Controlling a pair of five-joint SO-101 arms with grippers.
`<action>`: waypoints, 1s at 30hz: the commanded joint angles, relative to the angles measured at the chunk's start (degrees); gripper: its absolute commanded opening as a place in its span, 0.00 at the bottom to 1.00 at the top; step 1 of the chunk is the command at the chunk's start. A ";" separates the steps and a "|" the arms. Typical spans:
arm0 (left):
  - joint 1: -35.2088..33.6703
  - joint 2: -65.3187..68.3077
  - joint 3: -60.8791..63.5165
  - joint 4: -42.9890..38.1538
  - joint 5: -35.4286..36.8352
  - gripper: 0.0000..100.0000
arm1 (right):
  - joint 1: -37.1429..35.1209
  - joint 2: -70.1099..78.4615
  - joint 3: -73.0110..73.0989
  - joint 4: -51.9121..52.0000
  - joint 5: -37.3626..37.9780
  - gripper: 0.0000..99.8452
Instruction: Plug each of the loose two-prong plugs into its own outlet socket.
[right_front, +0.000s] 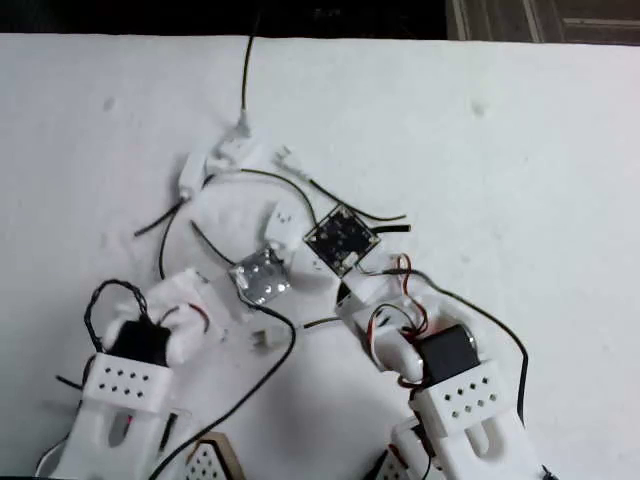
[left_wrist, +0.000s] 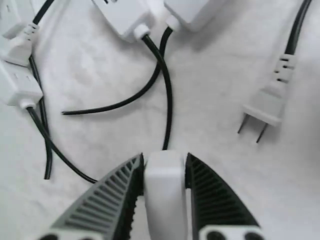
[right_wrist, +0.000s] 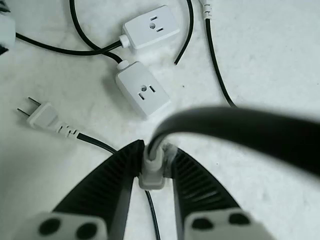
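White cloth covers the table (right_front: 520, 150); a dark strip of room (right_front: 350, 15) runs along the upper edge of the high view.

1. Left gripper (left_wrist: 165, 161): the fingers are clenched on a white connector body (left_wrist: 164, 195). A black cable leaves its far end. Whether this body is a plug or a socket cannot be told.
2. Right gripper (right_wrist: 156, 149): the fingers are clamped on a white plug body (right_wrist: 151, 175). Its black cable arches up close past the camera.
3. A loose two-prong plug (left_wrist: 265, 107) lies flat on the cloth near the left gripper, apart from it, prongs bare.
4. Ahead of the right gripper lie the near outlet socket (right_wrist: 142, 92) and the far outlet socket (right_wrist: 150, 25), faces up, slots exposed. A flat-lying plug (right_wrist: 42, 115) rests near the first, not touching it.
5. In the high view, further white sockets (right_front: 190, 175) sit left of centre in the upper half, with black cables (right_front: 270, 390) looping across the middle.
6. The left arm (right_front: 120, 395) occupies the lower left of the high view, the right arm (right_front: 465, 400) the lower right.
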 joint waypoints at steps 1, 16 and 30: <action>0.84 -1.36 -1.76 1.23 4.92 0.24 | -0.04 -0.13 -0.18 0.40 0.18 0.02; -8.75 -1.01 -13.01 6.15 -0.18 0.16 | -0.04 -0.04 -0.09 0.40 0.26 0.02; -14.02 -1.36 3.87 -2.64 -11.25 0.13 | -0.04 -0.04 -0.09 0.40 0.26 0.02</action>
